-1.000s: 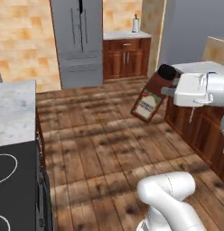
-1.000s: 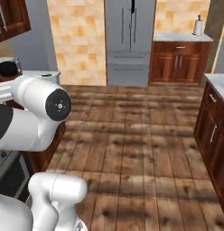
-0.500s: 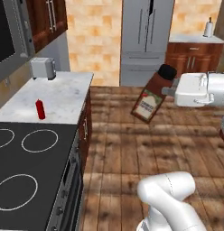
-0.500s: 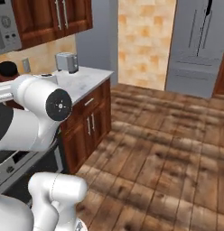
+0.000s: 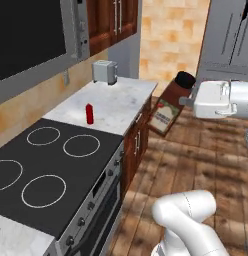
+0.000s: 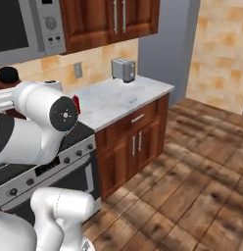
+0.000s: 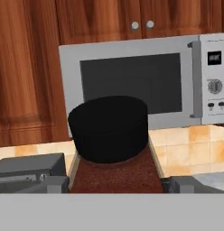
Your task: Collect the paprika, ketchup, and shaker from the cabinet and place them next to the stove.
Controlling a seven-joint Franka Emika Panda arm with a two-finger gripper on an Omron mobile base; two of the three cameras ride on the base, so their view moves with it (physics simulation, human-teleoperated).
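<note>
My gripper is shut on the paprika, a dark brown bottle with a black cap, held tilted in the air above the floor, right of the counter's end. In the hand view its black cap stands between my fingertips. The cap also peeks out behind my arm in the right base view. The ketchup, a slim red bottle, stands upright on the marble counter just beyond the stove. The shaker and the cabinet are out of view.
A steel toaster sits at the counter's far end. The microwave hangs over the stove, with handled wall cabinets beside it. A grey fridge stands at the back right across open wooden floor.
The base has driven and turned, so the views have swung from the fridge and floor to the stove and counter. The paprika has stayed in my grip.
</note>
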